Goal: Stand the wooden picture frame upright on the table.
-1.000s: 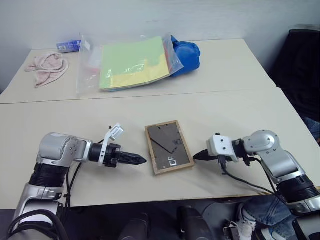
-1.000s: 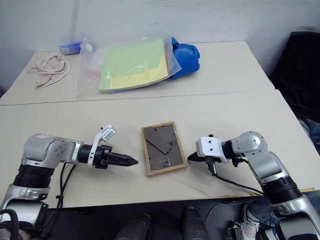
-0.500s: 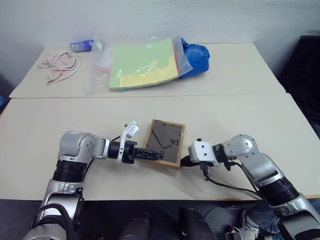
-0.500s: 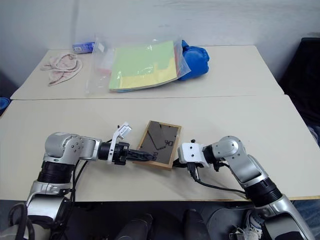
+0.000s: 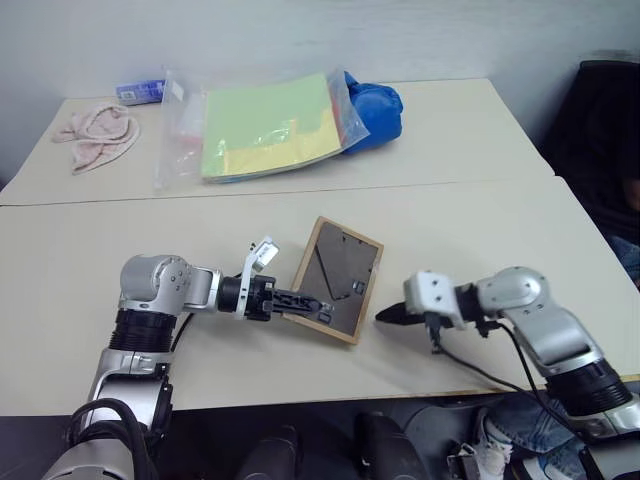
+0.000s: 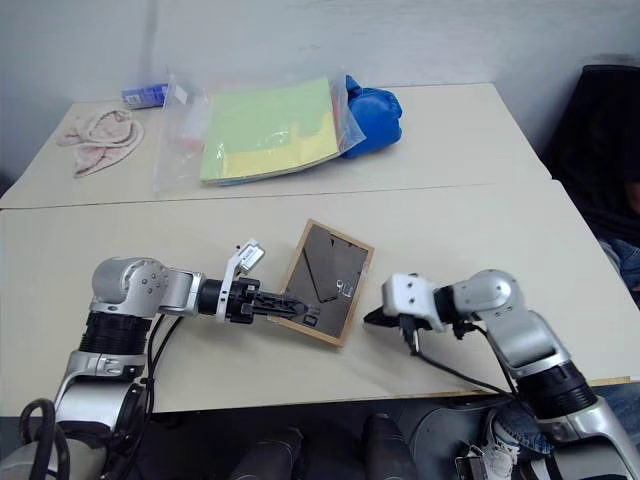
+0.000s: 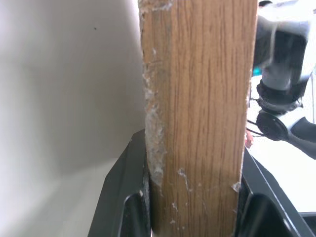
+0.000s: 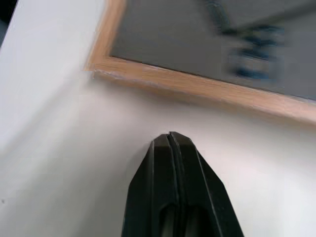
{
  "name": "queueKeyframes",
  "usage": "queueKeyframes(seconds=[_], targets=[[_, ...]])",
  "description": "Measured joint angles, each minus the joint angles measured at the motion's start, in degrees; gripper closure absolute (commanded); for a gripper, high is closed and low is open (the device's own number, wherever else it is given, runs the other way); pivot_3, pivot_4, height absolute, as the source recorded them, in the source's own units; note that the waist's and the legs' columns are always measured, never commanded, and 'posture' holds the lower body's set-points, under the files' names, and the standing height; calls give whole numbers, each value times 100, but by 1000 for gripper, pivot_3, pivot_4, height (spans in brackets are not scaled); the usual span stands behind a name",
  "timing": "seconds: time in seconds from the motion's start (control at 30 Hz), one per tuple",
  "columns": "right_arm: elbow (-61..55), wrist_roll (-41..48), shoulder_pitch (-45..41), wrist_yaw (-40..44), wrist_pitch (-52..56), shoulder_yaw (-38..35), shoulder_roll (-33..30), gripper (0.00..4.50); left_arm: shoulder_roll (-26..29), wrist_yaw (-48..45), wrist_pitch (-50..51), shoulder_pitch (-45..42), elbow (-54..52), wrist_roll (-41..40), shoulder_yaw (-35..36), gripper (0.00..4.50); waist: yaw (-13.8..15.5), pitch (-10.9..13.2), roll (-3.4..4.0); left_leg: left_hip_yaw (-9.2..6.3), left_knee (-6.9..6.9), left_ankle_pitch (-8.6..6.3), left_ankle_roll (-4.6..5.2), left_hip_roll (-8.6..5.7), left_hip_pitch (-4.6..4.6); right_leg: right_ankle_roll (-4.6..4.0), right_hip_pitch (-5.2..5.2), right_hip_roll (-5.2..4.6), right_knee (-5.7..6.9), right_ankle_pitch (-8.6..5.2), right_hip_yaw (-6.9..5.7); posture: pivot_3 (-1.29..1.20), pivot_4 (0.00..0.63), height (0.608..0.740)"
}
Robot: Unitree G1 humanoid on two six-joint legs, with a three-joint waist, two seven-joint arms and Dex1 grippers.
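Left pincer (image 5: 300,300), at centre, clamped on the left wooden edge of the wooden picture frame (image 5: 340,275), fingers (image 7: 126,207) pressing either side of the border; the frame tilted up off the tabletop (image 5: 450,215), dark back panel facing the camera, lower edge near the surface; right pincer (image 5: 392,314), just right of the frame and apart from it, fingers together, holding nothing; clear bag of coloured paper (image 5: 265,125) at upper left, blue object (image 5: 378,105) beside it, pink cloth (image 5: 95,135) at far left.

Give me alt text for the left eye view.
The left hand grips the wooden picture frame by its edge, tilting it up off the table, dark back panel showing. The right hand points at the frame from the other side, not touching it.
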Motion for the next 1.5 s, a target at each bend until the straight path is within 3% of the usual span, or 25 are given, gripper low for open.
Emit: queueKeyframes(seconds=[0.13, 0.37, 0.7, 1.0, 1.13, 1.3, 1.5], targets=[[-456, 1199, -626, -350, 1572, -732, 3, 2223, 10, -12, -9, 18, -364, -252, 205, 3224, 2, 0, -1, -4, -1, -1, -2, 4, -1, -2, 3, 0, -5, 0, 6, 0, 150, 740], [-372, 1735, -1278, -1021, 2603, -449, 744, 0, 31, 30, -306, -11, -555, -400, 264, 3224, 6, 1, -1, -2, 2, -2, -1, -2, -3, -2, 1, -4, -5, 0, 9, 0, 150, 740], [-475, 1791, -1720, -1057, 2606, 161, 1189, 0, 225, 74, -946, -41, -553, -342, -62, 3224, -8, 1, -1, -4, 0, -2, 0, -2, -10, -1, -5, -5, -10, 0, 3, 0, 150, 740], [-982, 2252, -1359, -748, 2685, -606, 81, 0, 497, 112, -1017, -58, -501, -342, -41, 3224, 33, 2, -3, -5, 0, -5, 4, -1, -14, -1, -5, -5, -12, 0, 6, 0, 150, 740], [-910, 1838, -1075, -558, 2016, -623, -295, 0, 501, 153, -1070, -152, -410, -342, -39, 3224, 31, 3, -5, -1, 0, -5, 4, -1, -14, -1, -6, -4, -11, 0, 7, 0, 150, 740], [-96, 590, -767, -433, 197, -292, -382, 0, 501, 179, -1012, -208, -318, -365, -1, 3224, 29, 4, -6, 9, 0, -5, 5, -2, -14, 0, -13, -2, -8, 0, 4, 0, 150, 740], [-132, 1783, -1453, -656, 1758, -281, 466, 0, 454, 178, -1043, -237, -343, -367, -96, 3224, -91, 4, -7, 8, -3, -4, 3, 6, -14, -1, -16, 1, -6, 0, 5, 0, 150, 740]])
